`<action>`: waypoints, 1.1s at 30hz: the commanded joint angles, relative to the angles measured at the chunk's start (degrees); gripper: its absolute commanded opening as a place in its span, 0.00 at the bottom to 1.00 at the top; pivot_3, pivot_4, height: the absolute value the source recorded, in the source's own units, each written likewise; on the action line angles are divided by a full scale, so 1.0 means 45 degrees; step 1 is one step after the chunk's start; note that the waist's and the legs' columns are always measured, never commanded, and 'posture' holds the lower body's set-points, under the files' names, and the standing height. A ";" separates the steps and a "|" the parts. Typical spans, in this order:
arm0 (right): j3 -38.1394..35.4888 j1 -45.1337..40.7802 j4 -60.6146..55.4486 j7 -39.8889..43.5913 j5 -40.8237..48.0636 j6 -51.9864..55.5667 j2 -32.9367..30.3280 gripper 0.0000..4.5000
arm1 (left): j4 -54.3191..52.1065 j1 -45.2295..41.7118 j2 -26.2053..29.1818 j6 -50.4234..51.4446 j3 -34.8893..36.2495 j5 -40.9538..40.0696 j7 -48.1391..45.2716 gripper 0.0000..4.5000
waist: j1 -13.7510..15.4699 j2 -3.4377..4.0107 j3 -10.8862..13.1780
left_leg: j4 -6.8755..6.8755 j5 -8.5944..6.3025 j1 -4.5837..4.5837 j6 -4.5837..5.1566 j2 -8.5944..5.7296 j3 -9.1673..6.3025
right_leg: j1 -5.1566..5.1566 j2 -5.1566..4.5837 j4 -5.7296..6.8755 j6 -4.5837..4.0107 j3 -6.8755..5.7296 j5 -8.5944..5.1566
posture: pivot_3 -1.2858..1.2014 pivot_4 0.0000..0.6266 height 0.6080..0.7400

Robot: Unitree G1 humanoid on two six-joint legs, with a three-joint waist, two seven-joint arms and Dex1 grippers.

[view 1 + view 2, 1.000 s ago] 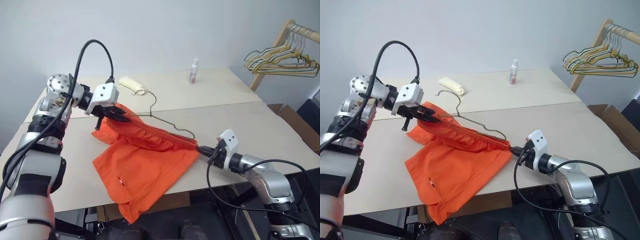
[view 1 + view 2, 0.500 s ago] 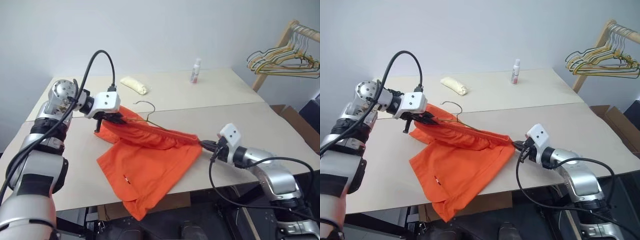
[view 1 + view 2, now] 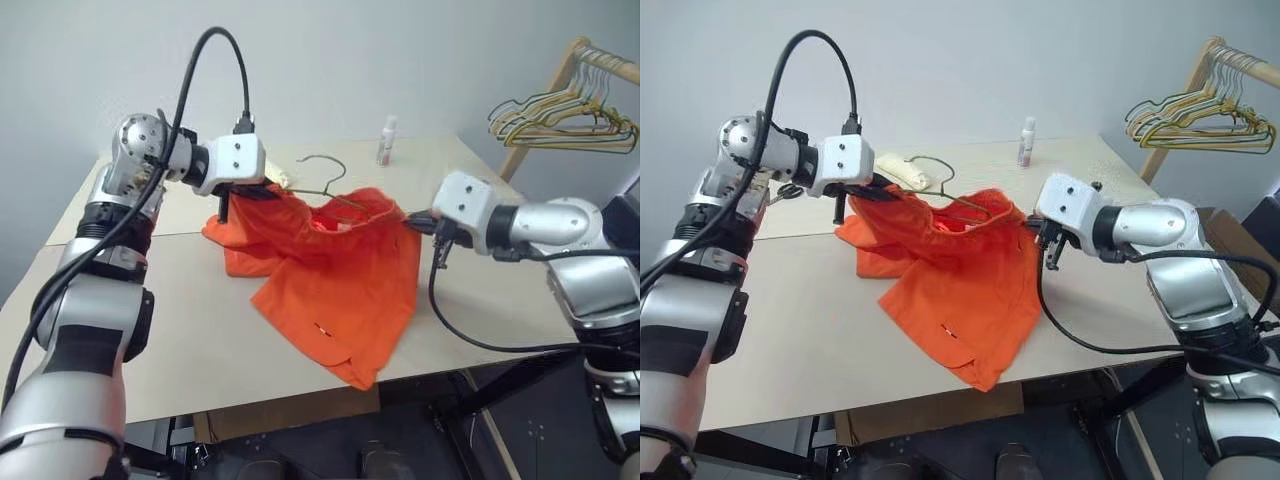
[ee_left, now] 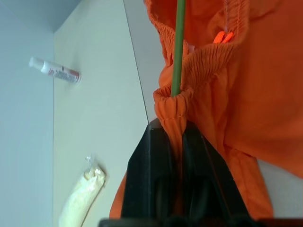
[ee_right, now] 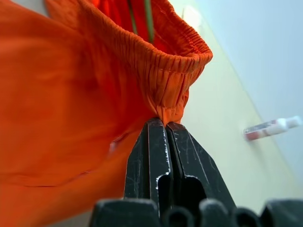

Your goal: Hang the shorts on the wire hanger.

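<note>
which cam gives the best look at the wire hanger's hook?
Left eye view: the wire hanger shows its whole curved hook rising above the shorts against the table. Right eye view shows it too, partly against the pale bag. Both wrist views catch a straight green wire stretch inside the waistband.

Worktop [image 3: 520, 290]: pale beige, made of two boards meeting along a seam that runs left to right. Small white bottle [image 3: 386, 141] with a reddish label: upright on the far board, right of centre. Pale yellow bundle in clear wrap [image 3: 902, 170]: lying on the far board, left of the bottle and well apart from it. Wooden rack [image 3: 560, 75]: far right, beyond the worktop, carrying a bunch of yellow, green and dark wire hangers [image 3: 560, 125]. Grey wall [image 3: 330, 60]: behind everything.
</note>
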 commanded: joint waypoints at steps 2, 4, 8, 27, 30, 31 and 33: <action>-0.0073 -0.0245 0.0014 -0.0159 -0.0523 -0.0636 0.0181 0.02 | -0.0754 0.0297 0.0345 0.0074 0.0472 -0.0276 -0.0156 0.00 | 0.0005 0.0000 0.0000 | 0.0003 0.0000 0.0001 0.0000 -0.0001 0.0002 | -0.0001 -0.0002 0.0006 0.0000 0.0002 0.0000 | 0.51 0.00 1.00; -0.0024 -0.0156 -0.0095 -0.0127 -0.0603 -0.0954 0.0353 0.02 | -0.0922 0.0477 0.0348 0.0150 0.0559 -0.0241 0.0009 0.00 | 0.0010 0.0000 0.0000 | 0.0003 0.0000 0.0000 0.0000 0.0001 0.0000 | -0.0002 0.0000 0.0007 0.0000 0.0001 0.0000 | 0.51 0.00 1.00; -0.0197 -0.0395 -0.0396 -0.0106 -0.0434 -0.1013 0.0835 0.02 | -0.1338 0.0813 0.0218 0.0435 0.0675 -0.0343 0.0030 0.00 | 0.0013 0.0000 0.0000 | 0.0003 0.0001 0.0000 -0.0002 -0.0001 -0.0002 | 0.0000 -0.0001 0.0005 0.0000 0.0001 0.0000 | 0.51 0.00 1.00; 0.0093 0.0574 -0.0189 0.0365 -0.1100 -0.2304 0.1055 0.60 | -0.3614 0.1884 0.0242 0.1828 0.1209 -0.1441 -0.0505 0.00 | 0.0026 0.0000 0.0000 | 0.0004 0.0008 0.0002 -0.0014 -0.0001 -0.0003 | 0.0001 -0.0001 0.0008 0.0000 -0.0001 0.0000 | 0.51 0.00 1.00; -0.0227 0.0771 0.0013 0.0477 -0.0435 -0.1947 0.1366 0.60 | -0.3591 0.1967 0.0196 0.1726 0.1167 -0.1455 -0.0515 0.00 | 0.0013 0.0000 0.0000 | 0.0005 0.0008 0.0003 -0.0014 -0.0003 -0.0004 | 0.0004 -0.0002 0.0007 0.0000 -0.0001 0.0000 | 0.51 0.00 1.00; -0.0337 0.0809 0.0050 0.0572 -0.0174 -0.1804 0.1456 0.60 | -0.3589 0.1982 0.0185 0.1695 0.1153 -0.1442 -0.0510 0.00 | 0.0007 0.0000 0.0000 | 0.0005 0.0008 0.0005 -0.0014 -0.0004 -0.0002 | 0.0004 -0.0002 0.0009 -0.0001 0.0001 0.0000 | 0.51 0.00 1.00; -0.0449 0.0827 0.0042 0.0564 0.0047 -0.1471 0.1540 0.60 | -0.3616 0.1988 0.0179 0.1611 0.1122 -0.1481 -0.0652 0.00 | -0.0017 0.0000 0.0000 | 0.0004 0.0010 0.0007 -0.0017 -0.0001 -0.0003 | 0.0002 0.0000 0.0011 -0.0001 0.0002 0.0001 | 0.51 0.00 1.00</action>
